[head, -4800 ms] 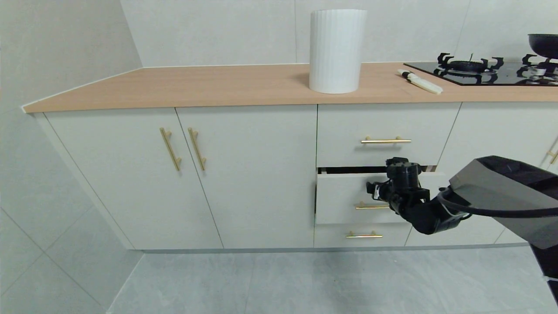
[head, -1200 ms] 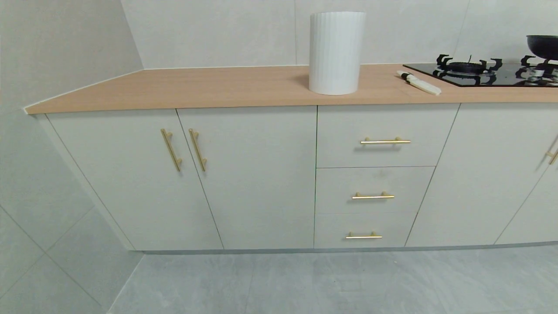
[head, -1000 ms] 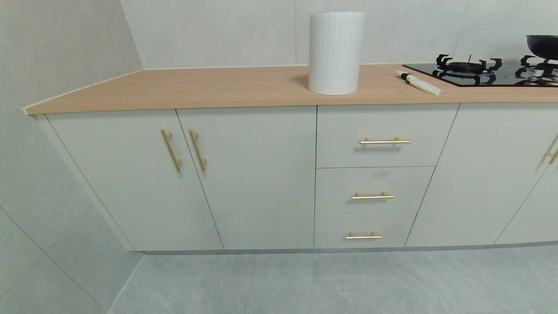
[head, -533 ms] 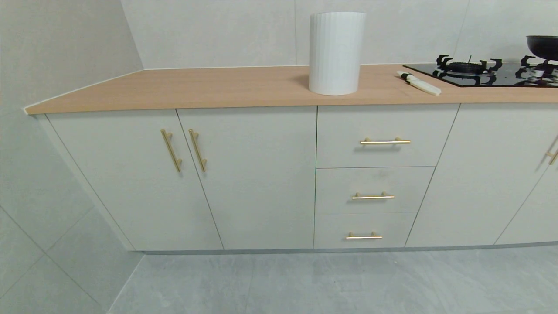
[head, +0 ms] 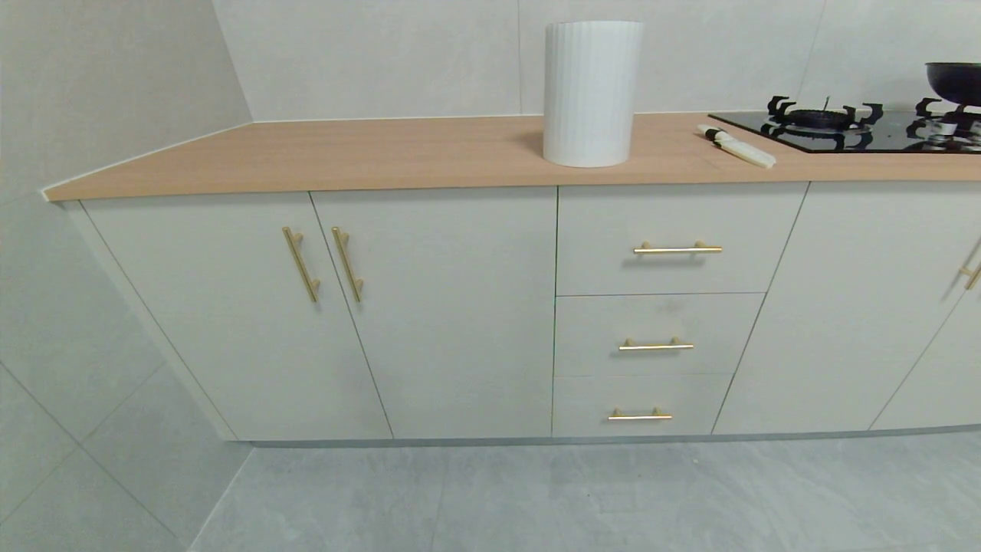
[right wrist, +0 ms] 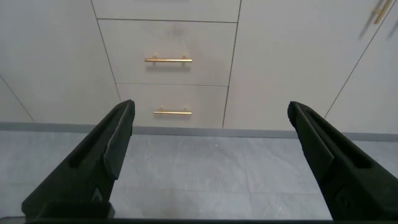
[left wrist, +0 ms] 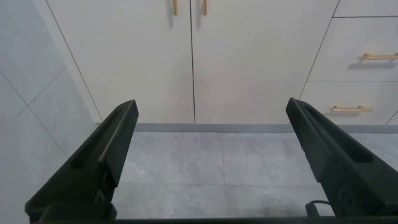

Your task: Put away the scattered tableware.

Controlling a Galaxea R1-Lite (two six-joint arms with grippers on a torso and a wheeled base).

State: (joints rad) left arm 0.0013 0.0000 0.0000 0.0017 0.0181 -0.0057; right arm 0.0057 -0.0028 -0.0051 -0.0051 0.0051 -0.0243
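Observation:
A cream-bladed knife (head: 736, 145) with a dark band lies on the wooden countertop (head: 368, 157), just left of the hob. The three stacked drawers below it are all shut: top (head: 677, 248), middle (head: 656, 345) and bottom (head: 640, 416). My right gripper (right wrist: 211, 106) is open and empty, held low over the floor and facing the middle drawer (right wrist: 168, 60) and bottom drawer (right wrist: 172, 112) from a distance. My left gripper (left wrist: 211, 106) is also open and empty, low over the floor and facing the double cabinet doors (left wrist: 191, 62).
A tall white ribbed cylinder (head: 590, 92) stands on the counter above the drawers. A black gas hob (head: 843, 126) with a dark pan (head: 954, 77) is at the right. The left wall meets the counter at a corner. Grey tiled floor (head: 536, 498) lies open in front.
Since 4.8 s ago the middle drawer has gone from slightly open to shut, and my right arm has drawn back out of the head view. Nothing in the head view has moved in the last second.

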